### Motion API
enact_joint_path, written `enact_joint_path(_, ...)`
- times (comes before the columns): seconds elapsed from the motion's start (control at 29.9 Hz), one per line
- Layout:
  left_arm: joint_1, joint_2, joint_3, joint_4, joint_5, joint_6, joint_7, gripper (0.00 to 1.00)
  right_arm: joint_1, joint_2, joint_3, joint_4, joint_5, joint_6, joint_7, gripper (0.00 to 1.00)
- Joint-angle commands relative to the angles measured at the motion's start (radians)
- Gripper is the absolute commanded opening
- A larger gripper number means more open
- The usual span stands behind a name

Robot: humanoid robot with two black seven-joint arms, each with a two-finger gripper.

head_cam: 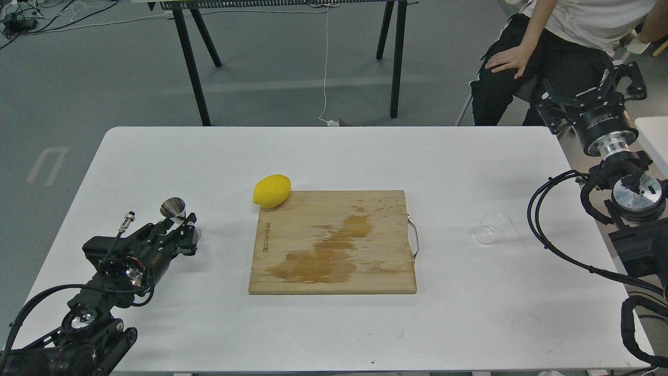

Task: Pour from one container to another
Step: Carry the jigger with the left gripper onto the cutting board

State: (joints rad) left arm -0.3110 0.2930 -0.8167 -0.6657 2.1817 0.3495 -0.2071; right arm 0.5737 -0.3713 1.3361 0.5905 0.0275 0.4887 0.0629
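The small steel jigger [173,208] sits tilted at the tip of my left gripper [180,225], over the left side of the white table [156,156]. The gripper's fingers are closed around its lower cone. The clear glass cup [489,228] rests on the table right of the cutting board and stands upright, with nothing holding it. My right gripper [592,94] is raised beyond the table's right far corner, well away from the cup, its fingers spread wide and empty.
A wooden cutting board [386,271] with a metal handle [414,239] lies mid-table, a wet brown stain [326,253] across it. A lemon [271,190] touches its far left corner. A seated person [548,47] is behind the right corner. Black cables [553,245] loop by my right arm.
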Motion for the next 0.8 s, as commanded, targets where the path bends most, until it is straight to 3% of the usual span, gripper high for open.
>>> enact_joint_path(0.0,0.000,0.000,0.002,0.000,0.000,0.003,0.000,0.24,0.000,0.000,0.001,0.000,0.000,0.000,0.000,1.00)
enact_joint_path(0.2,-0.003,0.000,0.002,-0.005,0.000,0.052,-0.002,0.13,0.000,-0.001,0.002,0.000,0.000,0.000,0.000,1.00)
enact_joint_path(0.33,-0.017,0.020,-0.001,-0.054,0.000,0.104,-0.002,0.12,0.000,-0.008,0.002,0.000,0.000,0.000,0.000,1.00)
enact_joint_path(0.5,-0.066,0.069,0.016,-0.126,0.000,0.103,0.000,0.12,0.000,-0.014,0.002,0.000,0.000,0.000,0.000,1.00)
enact_joint_path(0.77,-0.308,0.000,0.284,-0.126,0.000,0.094,0.031,0.12,-0.002,-0.020,0.003,0.000,0.000,0.000,0.000,1.00)
